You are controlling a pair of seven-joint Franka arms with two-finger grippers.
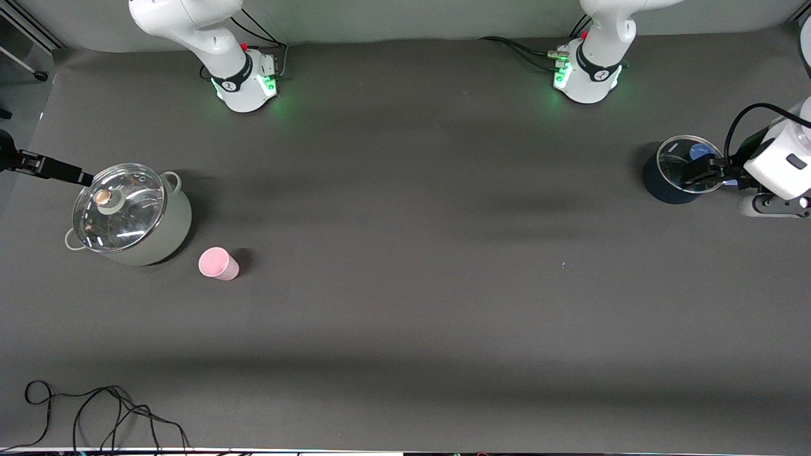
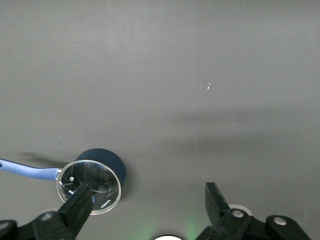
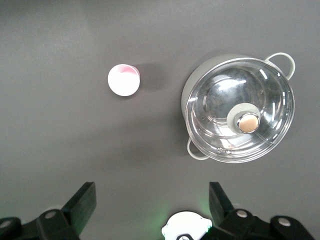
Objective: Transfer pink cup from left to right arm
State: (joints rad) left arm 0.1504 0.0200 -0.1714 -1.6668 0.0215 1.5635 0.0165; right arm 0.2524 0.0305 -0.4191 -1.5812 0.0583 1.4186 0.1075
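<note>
The pink cup [image 1: 218, 263] stands on the bench [image 1: 405, 304] just beside the pot [image 1: 130, 215], held by neither arm. Left end effector [image 2: 145, 202] and right end effector [image 3: 152, 200] both hang with fingers apart. Any grasp should close squarely on the cup's wall.

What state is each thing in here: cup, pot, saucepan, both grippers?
pink cup: standing on the table beside the pot, held by nothing.
pot: glass lid on, upright.
dark saucepan: glass lid on, blue handle.
left gripper: open, holding nothing, over the dark saucepan.
right gripper: open, holding nothing, up by the pot.
</note>
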